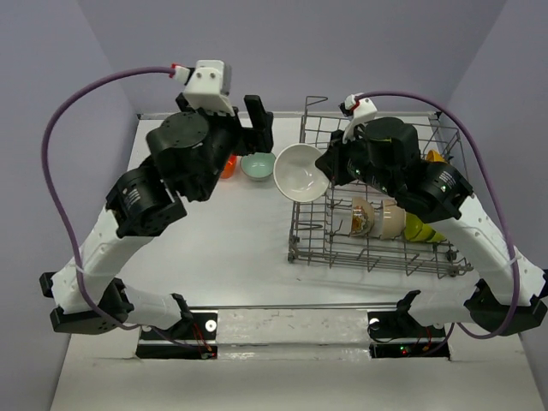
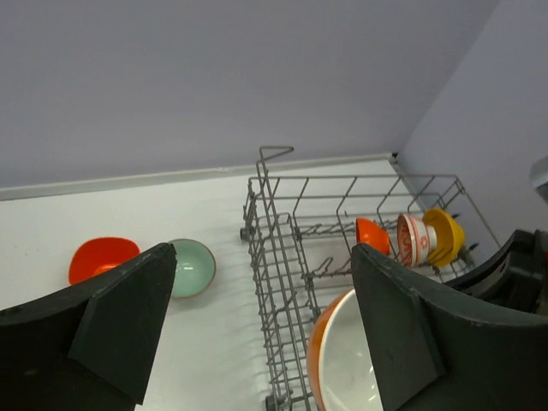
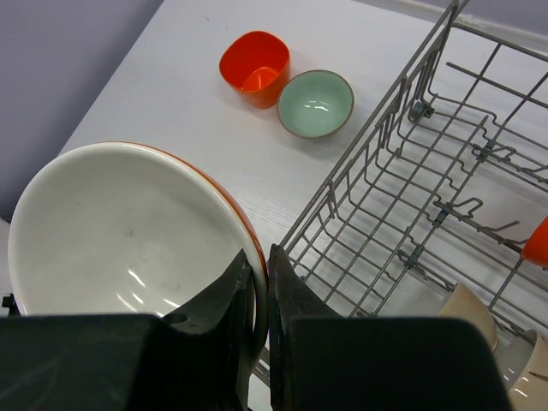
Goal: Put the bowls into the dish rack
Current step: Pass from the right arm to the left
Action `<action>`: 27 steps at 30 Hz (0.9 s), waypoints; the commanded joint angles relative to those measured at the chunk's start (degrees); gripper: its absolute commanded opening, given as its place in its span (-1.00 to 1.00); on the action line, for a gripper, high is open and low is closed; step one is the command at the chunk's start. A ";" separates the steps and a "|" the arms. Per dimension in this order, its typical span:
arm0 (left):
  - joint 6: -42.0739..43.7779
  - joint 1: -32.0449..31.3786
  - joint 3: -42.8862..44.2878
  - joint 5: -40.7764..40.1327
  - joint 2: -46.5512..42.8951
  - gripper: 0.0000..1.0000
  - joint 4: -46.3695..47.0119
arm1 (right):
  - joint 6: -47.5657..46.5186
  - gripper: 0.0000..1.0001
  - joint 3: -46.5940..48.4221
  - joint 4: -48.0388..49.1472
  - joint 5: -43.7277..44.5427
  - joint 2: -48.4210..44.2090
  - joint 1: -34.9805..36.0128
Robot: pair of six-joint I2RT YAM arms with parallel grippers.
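My right gripper (image 3: 261,253) is shut on the rim of a bowl (image 3: 111,231) that is white inside and orange outside. It holds the bowl tilted in the air by the left wall of the grey wire dish rack (image 1: 377,248). The bowl also shows in the top view (image 1: 300,171) and the left wrist view (image 2: 351,360). My left gripper (image 2: 264,253) is open and empty, high above the table's far left part. A pale teal bowl (image 1: 257,166) and a red-orange bowl (image 1: 229,165) sit on the table left of the rack. The rack holds a patterned bowl (image 2: 415,240), an orange bowl (image 2: 372,233) and a yellow bowl (image 2: 445,233).
A cream bowl (image 1: 390,221) and a lime green bowl (image 1: 419,229) also stand in the rack's near rows. Purple cables (image 1: 51,145) loop over both arms. Lilac walls close the table at the back and sides.
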 commanded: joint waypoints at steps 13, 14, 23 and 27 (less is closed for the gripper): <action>-9.28 4.90 -11.69 21.15 1.19 0.67 -1.14 | -0.48 -0.98 3.61 2.97 -1.36 -1.42 0.00; -9.46 4.81 -12.22 21.24 1.10 0.66 -0.97 | -0.48 -0.98 3.61 3.06 -1.19 -1.34 0.00; -10.07 4.90 -13.36 20.37 0.23 0.36 -2.55 | -1.45 -0.98 3.26 3.06 1.80 -0.37 0.00; -9.99 4.90 -13.28 20.36 0.22 0.19 -3.16 | -1.53 -0.98 3.09 3.14 1.89 -0.02 0.00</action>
